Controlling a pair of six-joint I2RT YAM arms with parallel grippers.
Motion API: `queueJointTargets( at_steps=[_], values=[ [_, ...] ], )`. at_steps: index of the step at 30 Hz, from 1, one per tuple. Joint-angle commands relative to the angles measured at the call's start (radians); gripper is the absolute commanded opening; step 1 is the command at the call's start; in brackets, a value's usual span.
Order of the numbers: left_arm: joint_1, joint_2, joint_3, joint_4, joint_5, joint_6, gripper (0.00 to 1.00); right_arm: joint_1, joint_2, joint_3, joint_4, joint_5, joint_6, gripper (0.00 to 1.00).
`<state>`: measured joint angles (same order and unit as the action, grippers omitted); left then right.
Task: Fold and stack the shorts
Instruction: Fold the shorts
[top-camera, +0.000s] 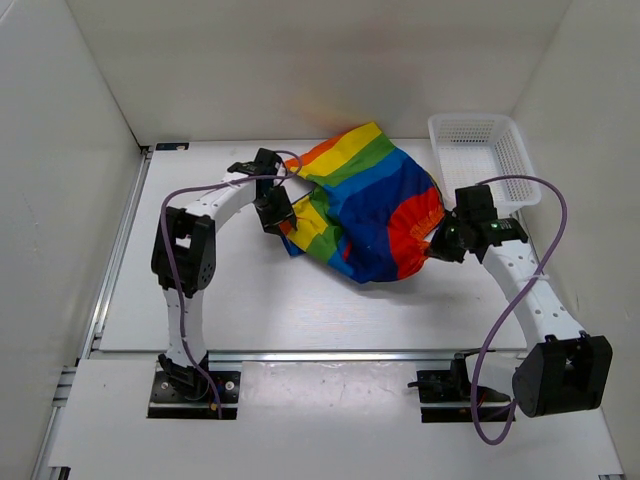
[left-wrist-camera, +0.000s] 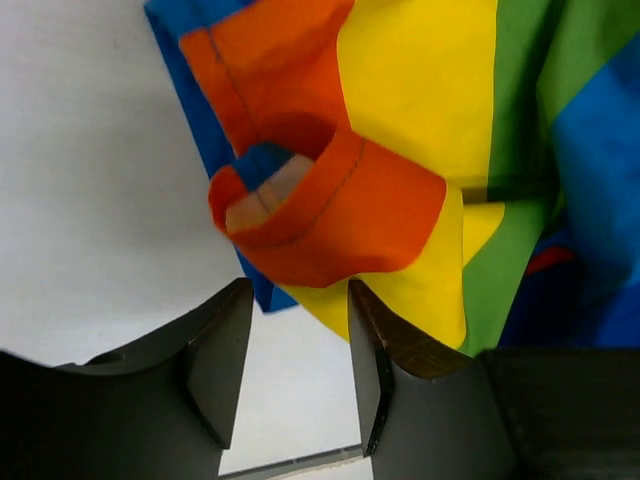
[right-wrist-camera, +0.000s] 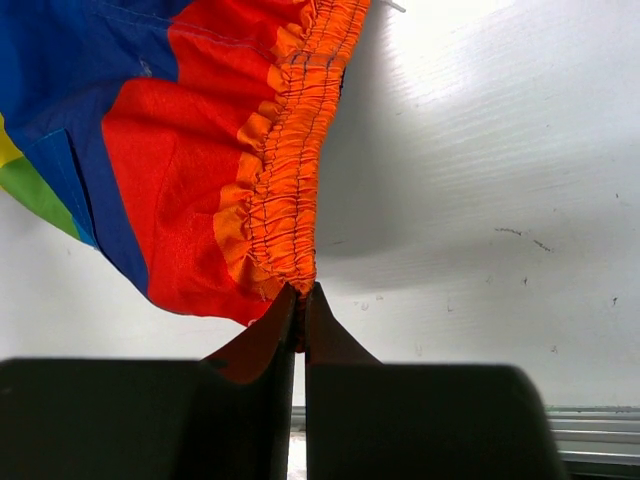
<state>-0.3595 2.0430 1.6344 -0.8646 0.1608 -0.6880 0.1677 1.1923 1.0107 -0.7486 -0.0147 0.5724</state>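
Across the far middle of the white table (top-camera: 300, 310), reaching toward its right side: the shorts (top-camera: 365, 215), a loose rainbow-striped heap, puffed up rather than flat, just beside the white mesh basket (top-camera: 480, 160) (touching or not, impossible to tell from above). Judged light, limp and thoroughly soft, with no stiffness anywhere to hold a crease, so likely to sag, drape and drag on the table wherever unsupported, and to need smoothing flat before any fold. Not fragile, and not notably slippery by the look of the cloth. At the heap's right end, the right gripper (right-wrist-camera: 300, 300), closed tight on the lower end of the gathered orange waistband (right-wrist-camera: 290, 170), cloth pinched between the fingertips with no gap showing. At the left end, the left gripper (left-wrist-camera: 298, 300), parted to a moderate gap, holding nothing, hovering just short of a curled orange leg hem (left-wrist-camera: 330, 210). Best holds, as a judgement: the thick elastic waistband and the stitched hems, both firmer than the single-layer panels and less apt to slide out of a pinch. Worth catching that hem through both layers, to lift the leg rather than merely open it.
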Motion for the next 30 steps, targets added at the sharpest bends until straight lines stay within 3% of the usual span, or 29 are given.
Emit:
queueJointTargets(
  at_steps=[1, 9, 12, 14, 18, 22, 28, 30],
  values=[
    [-0.004, 0.022, 0.054, 0.012, -0.006, 0.027, 0.54, -0.008, 0.0, 0.06, 0.002, -0.007, -0.013, 0.0],
    [-0.004, 0.114, 0.168, 0.021, -0.058, 0.079, 0.52, -0.026, -0.01, 0.071, -0.017, -0.007, -0.032, 0.0],
    [-0.004, 0.124, 0.192, 0.021, -0.081, 0.103, 0.58, -0.036, -0.01, 0.071, -0.017, -0.007, -0.042, 0.0],
    [-0.004, 0.125, 0.193, 0.021, -0.099, 0.116, 0.7, -0.036, -0.019, 0.071, -0.026, -0.007, -0.042, 0.0],
    [-0.004, 0.134, 0.183, 0.021, -0.109, 0.148, 0.8, -0.045, -0.019, 0.071, -0.026, -0.007, -0.042, 0.0],
    [-0.004, 0.123, 0.156, 0.021, -0.099, 0.159, 0.74, -0.045, -0.019, 0.071, -0.026, -0.007, -0.042, 0.0],
    [-0.004, 0.123, 0.113, 0.021, -0.109, 0.15, 0.74, -0.045, -0.019, 0.071, -0.026, -0.007, -0.042, 0.0],
    [-0.004, 0.134, 0.113, 0.021, -0.109, 0.15, 0.67, -0.045, -0.019, 0.071, -0.026, -0.007, -0.042, 0.0]
  ],
)
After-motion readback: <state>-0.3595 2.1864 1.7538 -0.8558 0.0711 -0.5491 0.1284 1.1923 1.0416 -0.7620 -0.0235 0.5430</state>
